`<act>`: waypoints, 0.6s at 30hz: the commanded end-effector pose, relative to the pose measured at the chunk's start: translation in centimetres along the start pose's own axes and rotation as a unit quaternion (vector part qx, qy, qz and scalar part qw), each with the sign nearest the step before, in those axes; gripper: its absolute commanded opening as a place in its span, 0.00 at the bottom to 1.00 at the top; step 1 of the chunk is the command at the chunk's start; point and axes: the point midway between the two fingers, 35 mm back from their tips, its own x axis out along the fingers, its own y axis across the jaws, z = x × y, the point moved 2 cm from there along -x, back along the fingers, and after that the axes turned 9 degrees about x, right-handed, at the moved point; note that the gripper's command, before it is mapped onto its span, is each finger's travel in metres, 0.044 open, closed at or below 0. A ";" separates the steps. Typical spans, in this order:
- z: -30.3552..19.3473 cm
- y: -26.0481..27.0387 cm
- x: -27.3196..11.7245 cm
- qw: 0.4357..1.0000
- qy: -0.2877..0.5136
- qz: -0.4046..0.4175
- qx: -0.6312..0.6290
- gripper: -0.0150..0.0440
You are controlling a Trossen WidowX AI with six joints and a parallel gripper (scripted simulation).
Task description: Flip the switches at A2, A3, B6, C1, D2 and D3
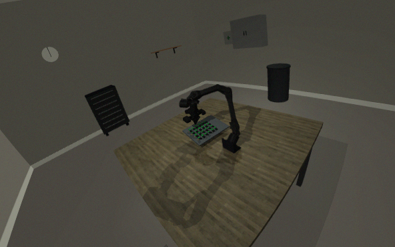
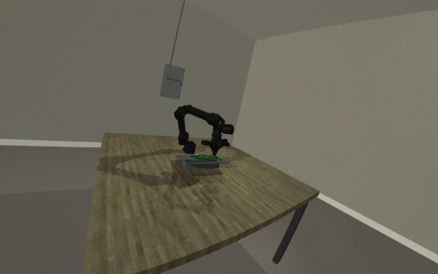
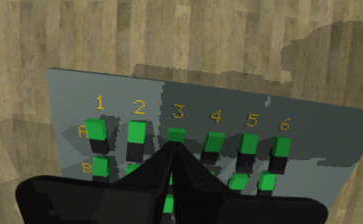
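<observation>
Hand (image 1: 195,123) (image 2: 214,155) (image 3: 173,147) clenched, nothing between the fingers, tips pointing down at the switch panel (image 1: 221,125) (image 2: 203,163) (image 3: 107,90). Panel sits on the worktop (image 1: 262,147) (image 2: 154,222) (image 3: 147,30), in front of the arm's base (image 1: 231,145) (image 2: 189,148).

Wrist view: tips overlap the lower part of switch A3 (image 3: 176,134); only its green upper part shows. Contact or small gap: cannot tell. Switch A2 (image 3: 136,140), just beside, shows green above black. Row B partly covered by the fingers; switch B6 (image 3: 267,182) visible, green part uppermost. Lower rows mostly behind the hand or below the frame edge; C1, D2 and D3 not readable. Top and exterior views too small and dim for single switches; the green-and-black grid reads only as a cluster. Yellow numbers 1 to 6 legible, letters A and B too. A shadow covers the panel's upper middle and right.

Worktop: brown wood, striped grain, long arm shadows across it; dark legs. Room: dim, grey-beige walls, pale skirting. Round clock (image 1: 50,54), orange shelf (image 1: 166,49), grey cabinet (image 1: 249,32) on the walls; dark bin (image 1: 278,83) beyond the worktop; slatted dark unit (image 1: 107,110); grey electrical box (image 2: 172,81) with a thin conduit above.
</observation>
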 end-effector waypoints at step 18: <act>-0.2 -0.1 1.4 1.000 0.002 -0.005 -0.005 0.25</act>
